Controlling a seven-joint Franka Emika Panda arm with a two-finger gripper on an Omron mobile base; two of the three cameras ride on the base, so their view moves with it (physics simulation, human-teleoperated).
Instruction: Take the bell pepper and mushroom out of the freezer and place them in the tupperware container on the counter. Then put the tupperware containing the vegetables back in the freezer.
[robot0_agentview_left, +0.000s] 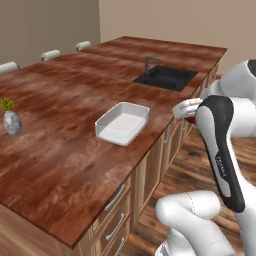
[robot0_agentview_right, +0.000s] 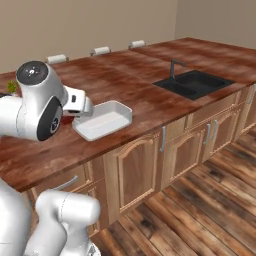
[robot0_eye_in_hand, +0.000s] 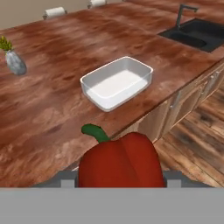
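Hand view: bell pepper (robot0_eye_in_hand: 119, 161) is sitting at bottom centre of the frame, glossy red, green stem curling up-left. The claw (robot0_eye_in_hand: 120, 178) is clamped on it, one grey finger (robot0_eye_in_hand: 66, 178) poking out at each flank of the pepper. Pepper is hanging over the near edge of the surface (robot0_eye_in_hand: 52, 109), above the boundary between the wood top and the plank floor (robot0_eye_in_hand: 197, 135).

The tupperware container (robot0_eye_in_hand: 117, 82) is lying in mid-frame, upper centre, white, shallow, nothing inside, resting flat on the surface close to its front edge. Pepper is apart from it, lower in the frame.

A small grey vase (robot0_eye_in_hand: 15, 62) with a green sprig is standing at the left edge of the frame, well apart from the container. Black sink (robot0_eye_in_hand: 197, 34) with a dark faucet (robot0_eye_in_hand: 183, 13) is occupying the upper right corner.

Left base view: container (robot0_agentview_left: 123, 123) is sitting centre frame near the surface edge; the arm's dark wrist link is rising at right, with a sliver of red pepper (robot0_agentview_left: 188, 119) showing just left of it. Vase (robot0_agentview_left: 11, 121) at the left edge, sink (robot0_agentview_left: 166, 77) at upper centre-right.

Right base view: container (robot0_agentview_right: 102, 120) is left of centre, the arm's white body covering its left end. Cabinets (robot0_agentview_right: 165, 150) with silver handles are running below the surface.
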